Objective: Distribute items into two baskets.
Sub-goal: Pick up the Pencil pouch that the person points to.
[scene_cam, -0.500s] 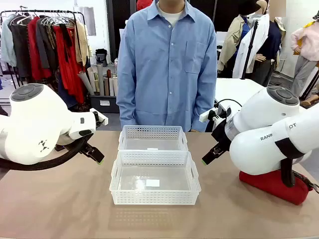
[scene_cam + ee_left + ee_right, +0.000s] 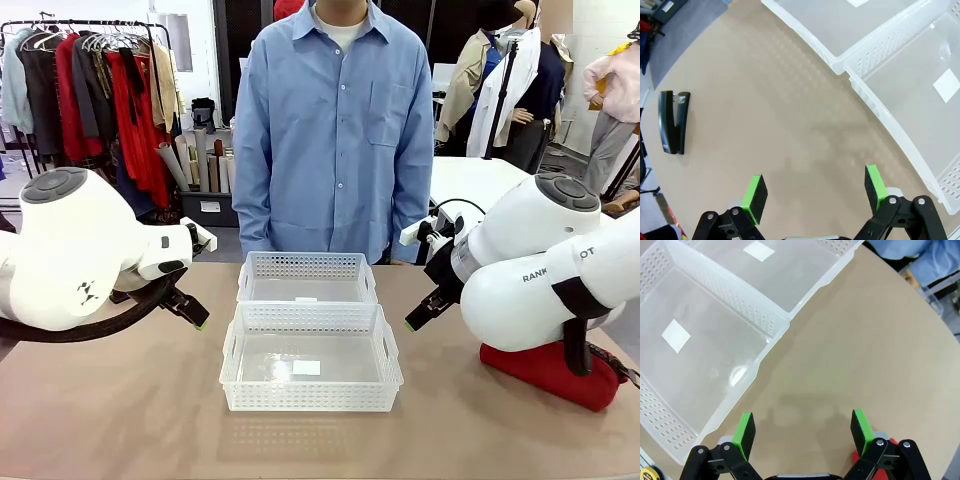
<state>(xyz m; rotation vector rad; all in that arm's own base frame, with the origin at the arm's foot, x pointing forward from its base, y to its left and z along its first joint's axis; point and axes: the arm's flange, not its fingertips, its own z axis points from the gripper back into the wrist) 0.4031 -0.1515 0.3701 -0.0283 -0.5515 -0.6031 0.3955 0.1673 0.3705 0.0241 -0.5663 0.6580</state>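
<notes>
Two white lattice baskets sit end to end mid-table, the near basket (image 2: pixel 310 358) and the far basket (image 2: pixel 307 277), both empty apart from a label. The red pouch (image 2: pixel 545 372) lies at the right behind my right arm. A small black stapler (image 2: pixel 673 120) lies on the table in the left wrist view, far left of the pads. My left gripper (image 2: pixel 192 312) hovers open left of the baskets; its green pads (image 2: pixel 755 195) stand wide over bare table. My right gripper (image 2: pixel 417 318) hovers open to the right of the baskets, fingers (image 2: pixel 746 431) spread over bare tabletop.
A person in a blue shirt (image 2: pixel 335 130) stands at the far edge behind the baskets, hands out of sight. A yellow tape measure (image 2: pixel 646 473) peeks in at the right wrist view's corner. Bare brown tabletop (image 2: pixel 120 410) lies in front and to both sides.
</notes>
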